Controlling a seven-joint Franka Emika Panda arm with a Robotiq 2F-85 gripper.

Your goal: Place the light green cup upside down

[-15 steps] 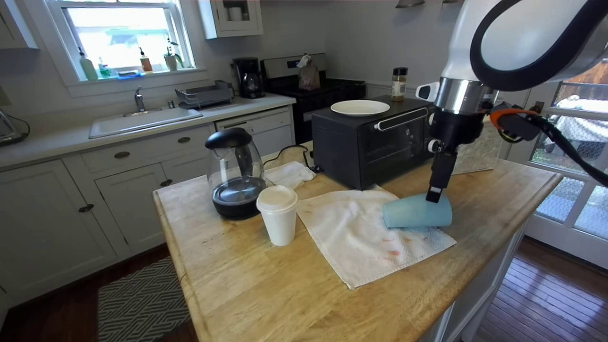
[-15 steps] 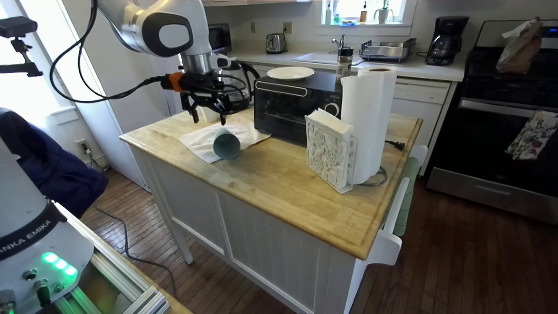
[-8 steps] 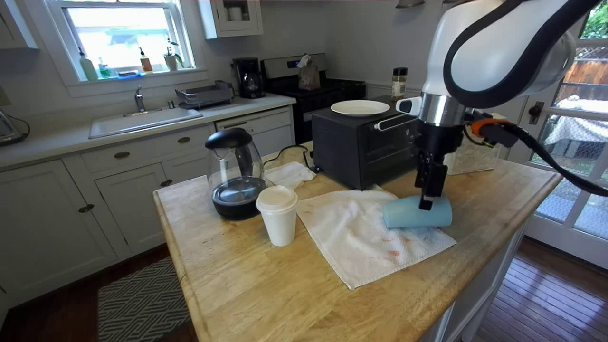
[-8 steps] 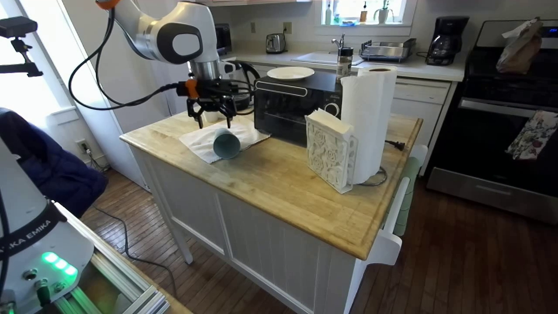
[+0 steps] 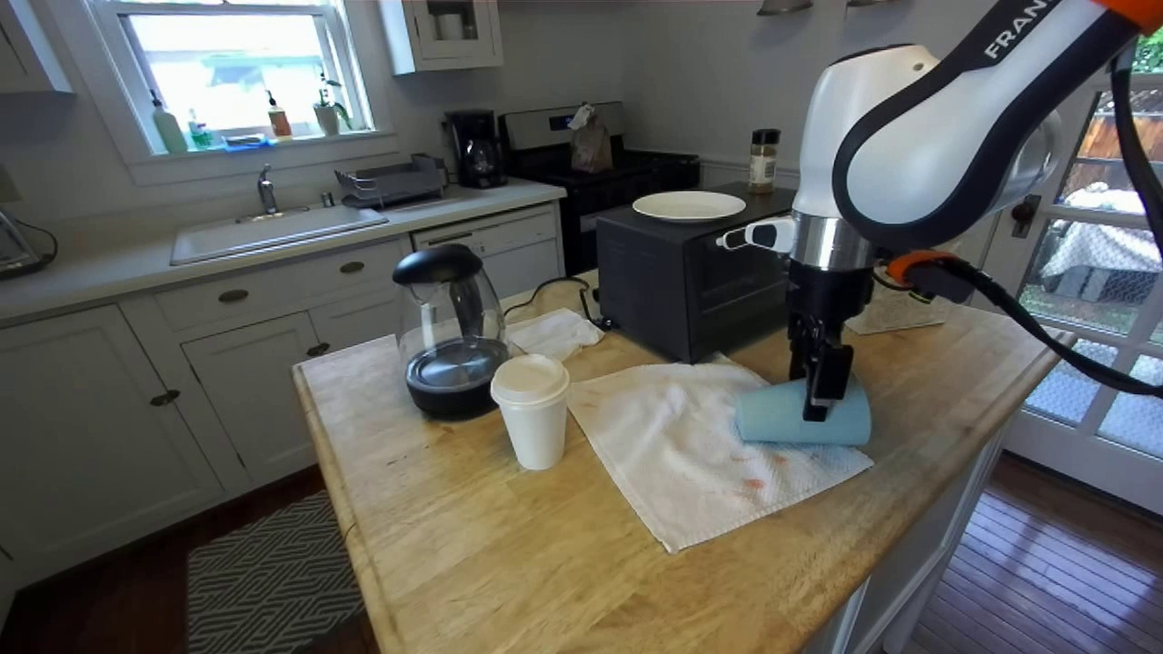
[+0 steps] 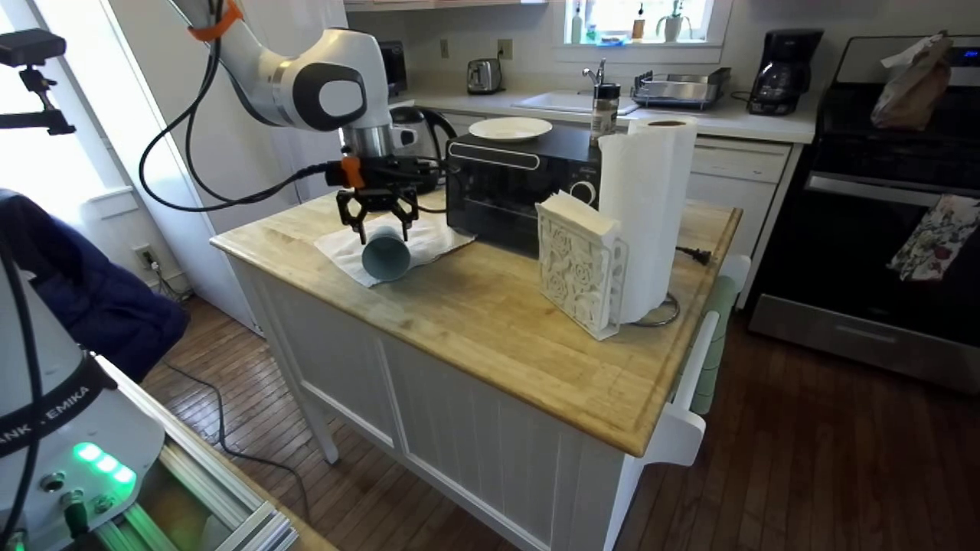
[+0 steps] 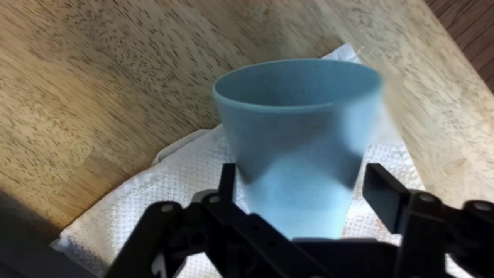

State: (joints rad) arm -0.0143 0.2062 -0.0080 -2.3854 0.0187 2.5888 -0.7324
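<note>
While the light green cup [image 7: 297, 185] lies slightly shifted, end effector [image 6: 384, 237] lower, fingers [image 7: 380, 195] spread astride it

In an exterior view, the tumbler [image 5: 770, 416] lies on the towel [image 5: 672, 436], right of the kettle [image 5: 456, 368].

In an exterior view the hand [image 6: 384, 239] has moved down and rightward in the frame and now straddles the cup [image 6: 386, 259], which has shifted slightly left. In an exterior view the arm [image 5: 927, 173] sits lower and further left, and lettering [image 5: 1018, 29] has entered at the upper right.
</note>
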